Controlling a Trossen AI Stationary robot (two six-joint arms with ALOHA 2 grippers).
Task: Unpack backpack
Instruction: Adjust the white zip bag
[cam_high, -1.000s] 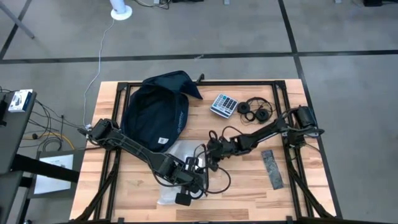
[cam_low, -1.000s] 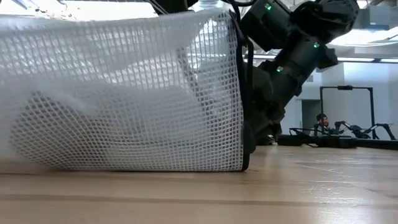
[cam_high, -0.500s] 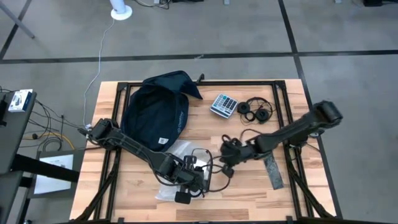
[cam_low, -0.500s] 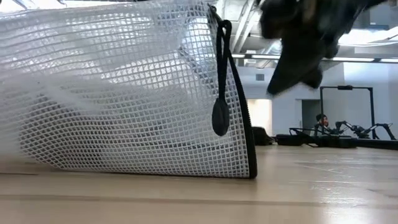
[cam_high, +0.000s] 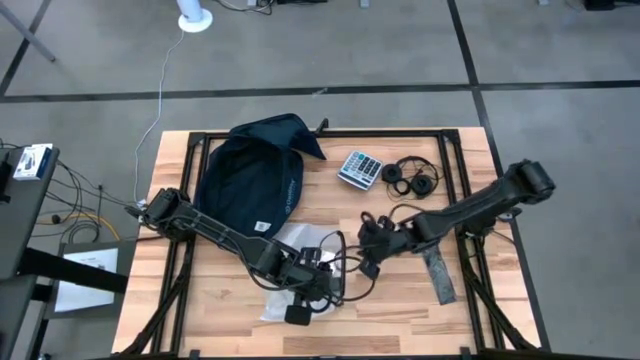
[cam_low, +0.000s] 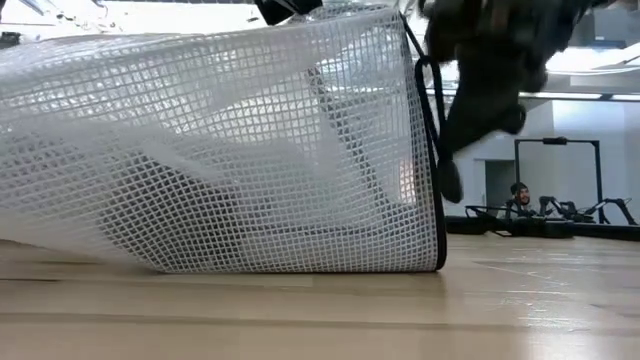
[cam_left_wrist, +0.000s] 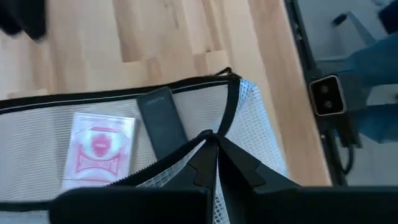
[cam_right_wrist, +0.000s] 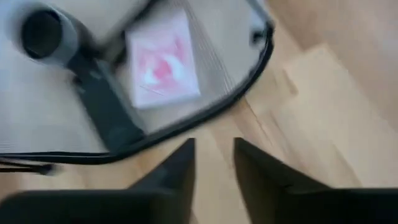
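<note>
The dark navy backpack (cam_high: 250, 178) lies flat at the table's far left, and no gripper touches it. Nearer the front lies a clear mesh pouch (cam_high: 288, 272) with a black zip edge. It fills the low view (cam_low: 220, 150). Inside it are a red card pack (cam_left_wrist: 98, 149) and a slim dark bar (cam_left_wrist: 163, 124). My left gripper (cam_high: 315, 276) is shut on the pouch's rim. My right gripper (cam_high: 370, 240) hangs open just right of the pouch with nothing between its fingers (cam_right_wrist: 186, 165). My left gripper pinches the pouch's black zip-edged rim (cam_left_wrist: 214, 135) between its two fingers, beside the mouth's corner. The fingers slant down onto it from above. The mesh rises to the fingers, while the pouch's bottom (cam_low: 300, 268) rests on the table.
A calculator (cam_high: 360, 168) and black headphones (cam_high: 412, 178) lie at the far right. A flat dark strip (cam_high: 437, 270) lies near the right edge. Bare wood shows along the table's front, right of the pouch.
My right gripper has risen and drawn away from the pouch's end toward the table's right edge. The pouch's zip end has shifted a little on the table while my left gripper keeps its hold.
</note>
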